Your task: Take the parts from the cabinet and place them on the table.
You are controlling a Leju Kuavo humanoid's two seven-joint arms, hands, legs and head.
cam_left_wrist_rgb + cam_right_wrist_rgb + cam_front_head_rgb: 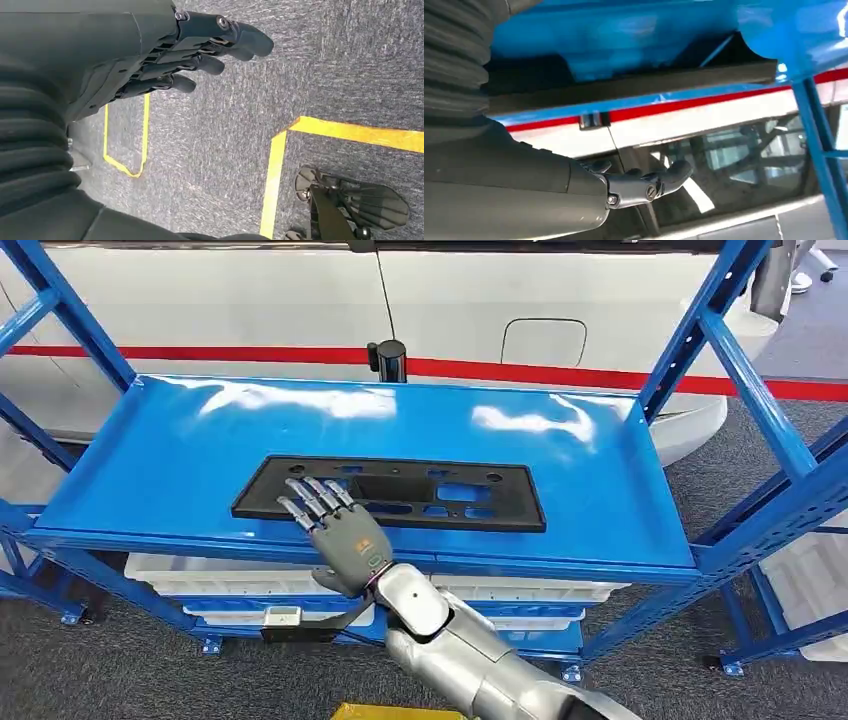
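Black and flat, the part (392,493) lies near the front edge of the blue shelf (180,450). Over the part's near-left portion hovers the right hand (335,527), fingers apart and holding nothing. Beside the floor, the left hand (165,60) hangs loosely extended and empty. The reach-to-grasp step seems in hand; next, fingers must close on the part's near edge.
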